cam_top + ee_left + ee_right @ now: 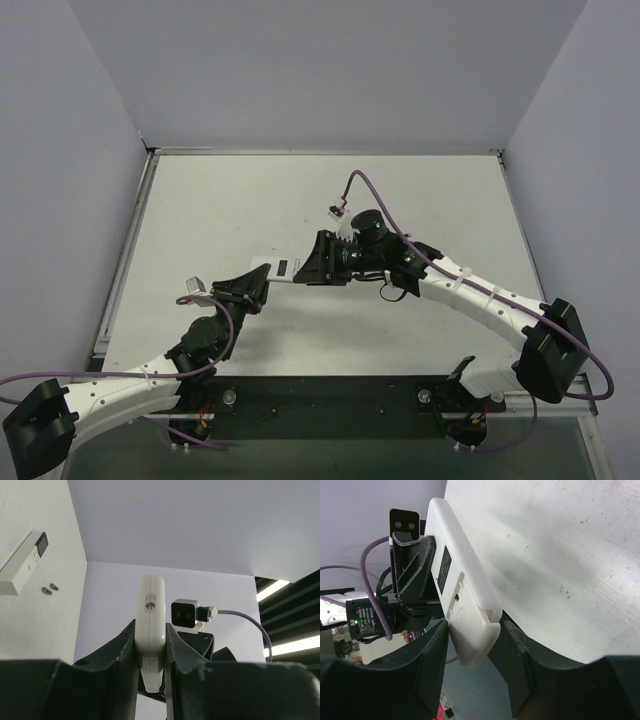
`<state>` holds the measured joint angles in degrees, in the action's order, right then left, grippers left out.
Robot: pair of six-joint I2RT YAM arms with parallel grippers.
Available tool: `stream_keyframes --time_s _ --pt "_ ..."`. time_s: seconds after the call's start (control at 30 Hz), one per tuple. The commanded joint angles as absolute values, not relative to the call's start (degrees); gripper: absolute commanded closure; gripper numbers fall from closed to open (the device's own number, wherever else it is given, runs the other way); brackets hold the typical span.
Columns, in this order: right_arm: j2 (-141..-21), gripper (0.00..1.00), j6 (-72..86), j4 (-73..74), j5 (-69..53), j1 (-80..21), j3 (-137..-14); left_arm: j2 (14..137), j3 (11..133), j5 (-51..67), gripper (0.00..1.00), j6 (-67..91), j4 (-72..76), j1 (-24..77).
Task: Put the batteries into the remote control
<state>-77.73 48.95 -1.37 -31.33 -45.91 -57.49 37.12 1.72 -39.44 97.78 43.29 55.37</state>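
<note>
Top external: remote control (284, 268) is held off the table (220, 200), about mid-table and somewhat toward the near edge, bridged between both arms. Left fingers (126, 652) pinch one end; right fingers (434, 655) pinch the other.

Right wrist: the white face shows, with a small dark label (443, 568) and what looks like the battery cover (465, 597). The cover is partly slid off, sticking out past the remote's end.

Left wrist: two batteries (50, 589) lie side by side on the table, just beside a longer remote (22, 562) and well apart from the held one.

Step, as judged: steadying the remote so the compartment can be fully opened; nothing is loaded yet. The next move calls for one arm to hold firm while the other lets go and works the cover fully off, then goes for a battery. Risk: the remote twists in a single pinch.
</note>
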Motion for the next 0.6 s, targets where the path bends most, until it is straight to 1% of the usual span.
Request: stream_keyframes --time_s 0.0,0.33,0.57 --pt "-77.17 0.60 51.23 -4.04 -23.82 -42.80 -55.90 35.68 -5.19 -36.39 1.00 99.76 56.42 55.72" --pt "-78.57 0.59 52.82 -6.50 -25.93 -42.80 -56.51 38.05 -4.83 -35.42 1.00 98.79 58.80 55.72" --pt "-78.58 0.59 52.03 -5.71 -26.37 -43.07 -57.30 37.71 -4.83 -35.60 1.00 98.44 57.75 55.72"
